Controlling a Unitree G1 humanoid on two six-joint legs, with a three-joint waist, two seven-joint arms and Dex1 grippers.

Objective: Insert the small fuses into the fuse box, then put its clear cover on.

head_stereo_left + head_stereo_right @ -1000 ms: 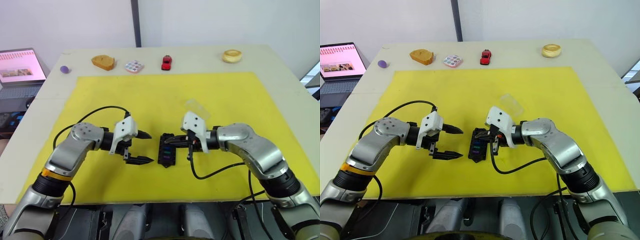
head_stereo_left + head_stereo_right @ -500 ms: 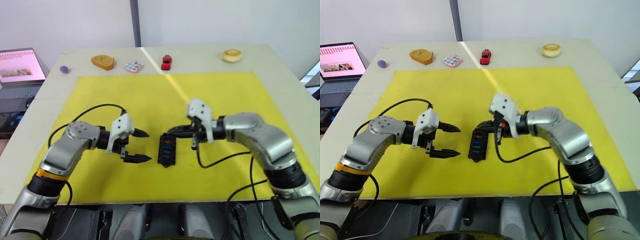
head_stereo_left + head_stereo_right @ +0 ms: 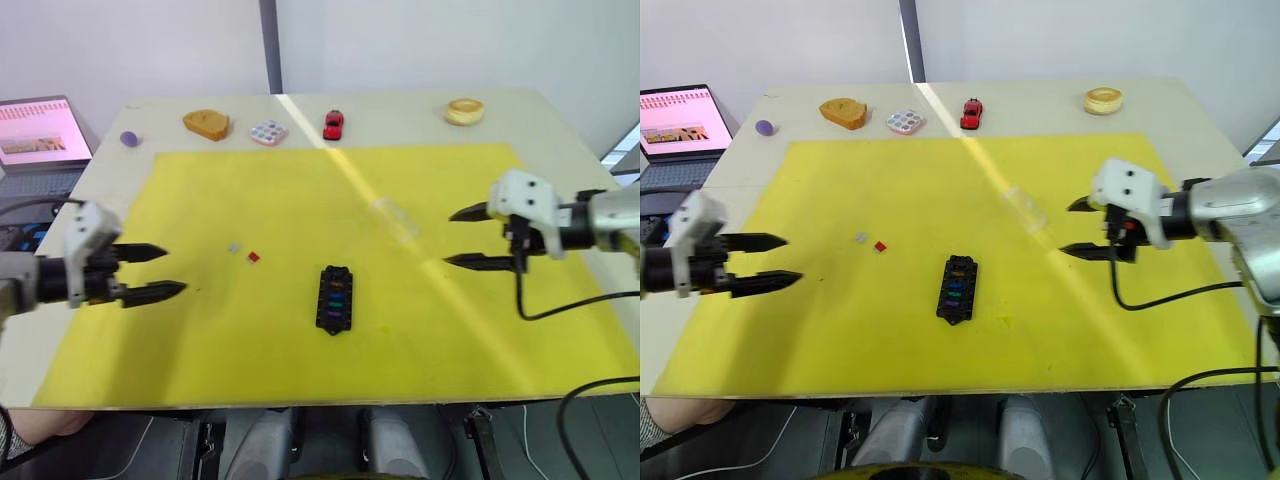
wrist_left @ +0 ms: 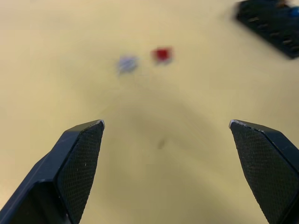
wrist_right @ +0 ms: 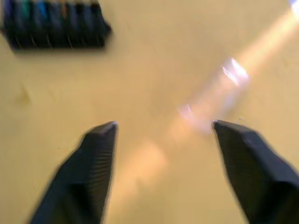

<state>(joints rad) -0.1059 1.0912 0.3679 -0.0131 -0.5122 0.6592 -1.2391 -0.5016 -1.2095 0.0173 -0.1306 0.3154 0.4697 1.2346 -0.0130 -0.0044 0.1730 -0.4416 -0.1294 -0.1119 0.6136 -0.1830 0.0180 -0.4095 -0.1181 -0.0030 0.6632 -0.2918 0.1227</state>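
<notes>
Left eye view, placing everything off the fuse box (image 3: 334,298): it lies flat near the mat's (image 3: 300,180) front centre, several coloured fuses already seated in its slots. Box is rigid plastic, probably light enough to skate on the mat if pushed from one end, so press fuses straight down.

Left of the box and a little farther back, two loose fuses: red fuse (image 3: 253,257) and grey fuse (image 3: 233,248), just beside each other, apart from the box. They look tiny, stiff and slick; I'd pinch across the flat plastic body, blades down. Easy to flick away or drop.

Left gripper (image 3: 148,271) hovers well left of the box, jaws wide, empty. Right gripper (image 3: 472,238) hovers well right of it, jaws wide, empty too.

Cover (image 3: 395,218) lies right of the box and farther back, between box and right gripper. It's clear and thin-walled, with a glare streak across it, so the edges are hard to read. Likely light and springy; grip the long sides gently, not the ends.

Nothing sits between the grippers and these parts.

Far beyond the box, off the mat along the table's (image 3: 560,130) back edge: purple ball (image 3: 129,139), bread slice (image 3: 206,124), pastel tile (image 3: 268,132), toy car (image 3: 333,125), tape roll (image 3: 464,111). None in the way. Laptop (image 3: 38,135) sits past the table's left edge.
</notes>
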